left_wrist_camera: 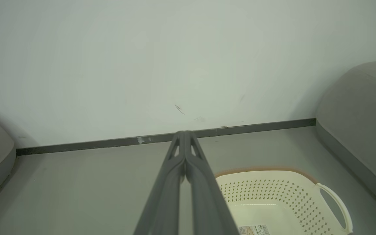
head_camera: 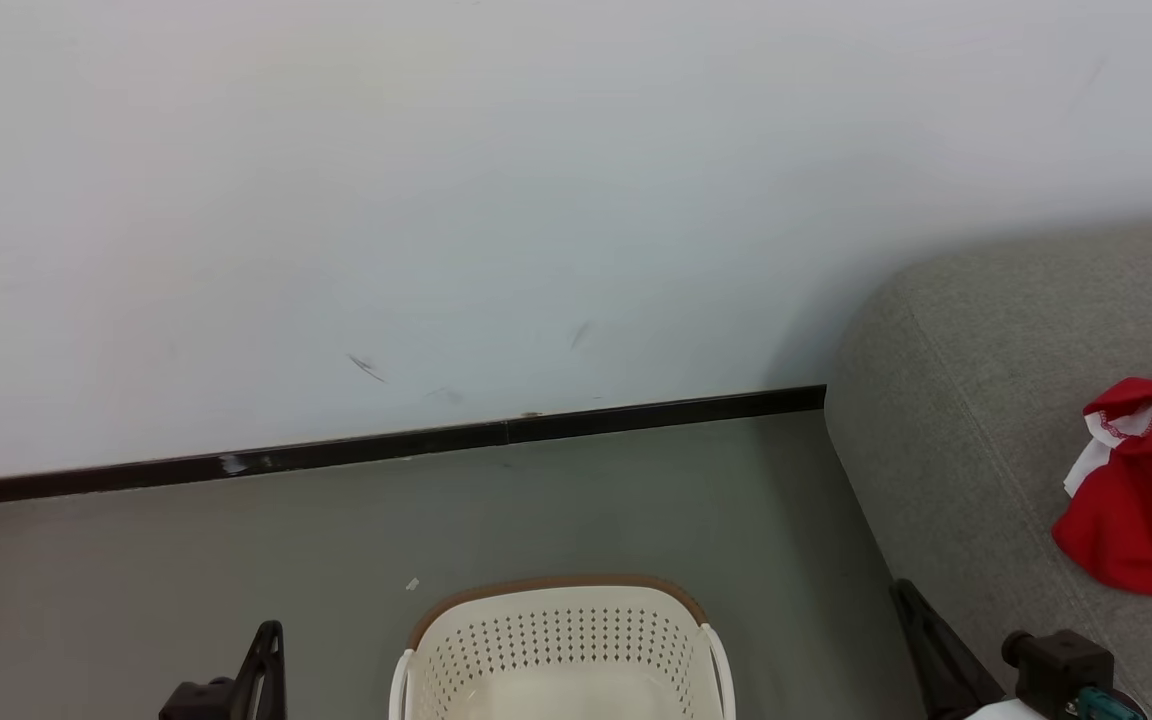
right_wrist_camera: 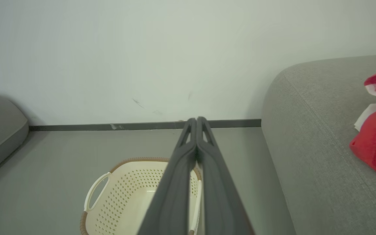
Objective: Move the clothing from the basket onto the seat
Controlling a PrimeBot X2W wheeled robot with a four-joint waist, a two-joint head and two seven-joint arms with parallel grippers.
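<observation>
Closed jaws, clothing [head_camera: 1151, 500] on seat [head_camera: 976, 420], rightward

The basket [head_camera: 556, 630] stands on the floor [head_camera: 236, 560] at six o'clock; the sofa [head_camera: 976, 420] lies to its right, at four o'clock, with the clothes [head_camera: 1151, 500] on it; the wall [head_camera: 436, 200] stands behind, at twelve.

The left end effector [left_wrist_camera: 184, 134] is closed, its two long dark fingers pressed together from mid-length to tip. The right end effector [right_wrist_camera: 196, 120] is in the same closed state. Both are extended forward, side by side and well apart.
</observation>
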